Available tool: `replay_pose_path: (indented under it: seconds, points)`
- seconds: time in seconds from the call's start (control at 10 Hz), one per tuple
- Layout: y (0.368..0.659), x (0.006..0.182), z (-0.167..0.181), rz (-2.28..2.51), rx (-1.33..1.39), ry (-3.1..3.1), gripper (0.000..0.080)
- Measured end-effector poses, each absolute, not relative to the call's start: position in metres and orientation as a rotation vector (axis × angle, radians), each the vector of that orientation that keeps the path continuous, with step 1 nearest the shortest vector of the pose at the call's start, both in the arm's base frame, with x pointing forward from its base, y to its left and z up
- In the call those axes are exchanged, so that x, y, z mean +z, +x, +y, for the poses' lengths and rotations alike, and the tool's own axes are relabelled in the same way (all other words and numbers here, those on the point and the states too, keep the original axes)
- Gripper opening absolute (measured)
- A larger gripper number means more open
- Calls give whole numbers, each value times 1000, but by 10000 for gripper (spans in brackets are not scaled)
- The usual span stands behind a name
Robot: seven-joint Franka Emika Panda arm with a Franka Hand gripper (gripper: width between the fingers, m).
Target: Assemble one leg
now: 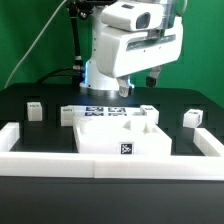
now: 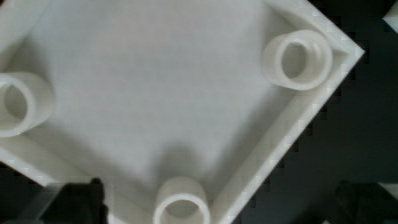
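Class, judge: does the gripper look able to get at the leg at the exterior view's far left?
Probably yes: the leg stands alone, nothing above it; the gripper hangs free over the panel.

Your exterior view: bright, even overhead light, white glare on the panel — wrist view of it soft, blurred.

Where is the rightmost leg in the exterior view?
The leg sits at the exterior view's right, between the square panel and the border rail.
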State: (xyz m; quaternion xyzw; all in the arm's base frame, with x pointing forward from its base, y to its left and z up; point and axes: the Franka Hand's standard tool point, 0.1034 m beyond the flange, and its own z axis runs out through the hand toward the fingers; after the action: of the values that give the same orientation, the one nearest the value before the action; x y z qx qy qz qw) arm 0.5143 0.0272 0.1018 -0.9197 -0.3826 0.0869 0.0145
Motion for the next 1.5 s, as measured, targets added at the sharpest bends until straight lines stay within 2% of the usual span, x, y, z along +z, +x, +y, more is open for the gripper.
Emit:
replay_pose_path:
  seconds: [0.9,1.2,1.5]
  points:
    - [511,100,28,-1196,284,-2855,650]
    - [490,91,24,-1546,66,-2734,650]
    - [479,79,26,-1780,-9,-2627,650]
